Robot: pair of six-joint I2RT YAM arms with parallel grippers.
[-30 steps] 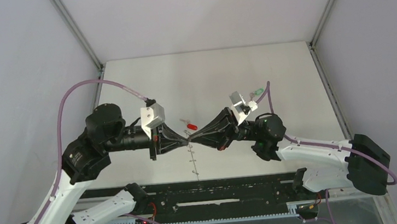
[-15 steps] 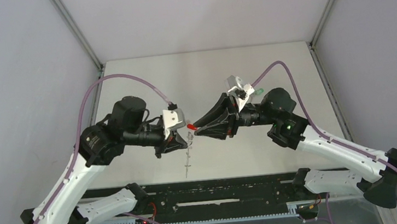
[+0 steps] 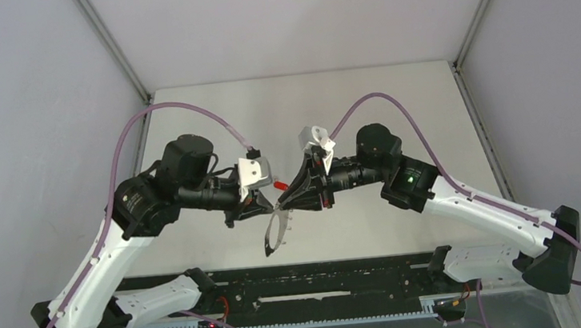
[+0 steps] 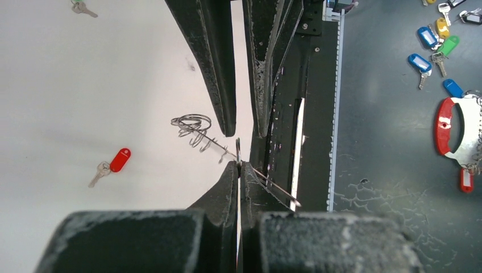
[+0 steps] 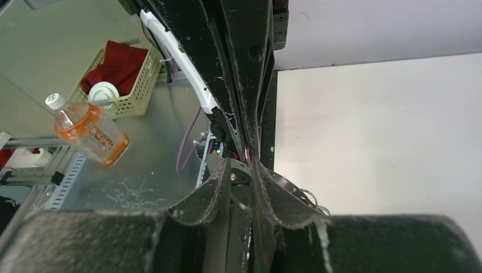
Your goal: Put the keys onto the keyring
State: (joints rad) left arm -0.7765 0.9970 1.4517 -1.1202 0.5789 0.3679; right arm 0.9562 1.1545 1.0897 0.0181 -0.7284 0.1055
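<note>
The keyring (image 3: 271, 234) hangs stiff above the table from my left gripper (image 3: 274, 207), which is shut on its small metal ring. In the left wrist view the ring stands edge-on in the left gripper (image 4: 239, 164), and the keyring runs from the left to the lower right behind the fingertips. My right gripper (image 3: 282, 205) meets it tip to tip with its jaws a little apart at the ring, and I cannot tell if they touch it. In the right wrist view, the keyring's wire rings show beside that gripper (image 5: 241, 162). The red-headed key (image 3: 280, 185) (image 4: 116, 162) lies on the table. The green-headed key (image 4: 82, 8) lies farther off and is hidden in the top view.
A black rail (image 3: 298, 280) runs along the table's near edge. Grey walls enclose the white table (image 3: 212, 131). Off the table lie several coloured key tags (image 4: 432, 40), a red-handled tool (image 4: 449, 128), an orange bottle (image 5: 91, 133) and a basket (image 5: 119, 74).
The right arm swung left and its gripper dropped from beside the red key to the left gripper's tip. The keyring has turned and now shows its flat side. The left arm also moved down.
</note>
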